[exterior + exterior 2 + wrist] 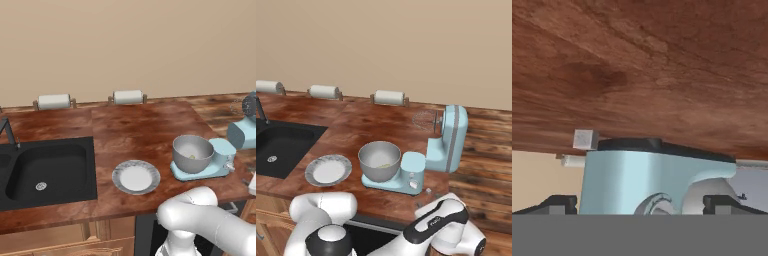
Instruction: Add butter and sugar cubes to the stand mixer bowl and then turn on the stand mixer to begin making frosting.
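Observation:
The light blue stand mixer (448,137) stands on the wooden counter with its head tilted back. The grey metal stand mixer bowl (379,160) sits on the mixer's base (216,150). A pale yellow piece, the butter (385,165), lies inside the bowl (192,152). In the hand view, which is rolled upside down, my gripper (642,204) is open, its fingertips (559,202) far apart, low over the counter and facing the mixer base (632,175). One small white sugar cube (585,139) rests on the counter next to that base, with nothing between my fingers. The same cube (428,190) lies to the right of the mixer's base.
An empty grey-rimmed white plate (135,176) lies left of the bowl. A black sink (45,170) is set into the counter at the left. Paper towel rolls (128,97) line the back wall. The wire whisk (425,120) hangs from the tilted head.

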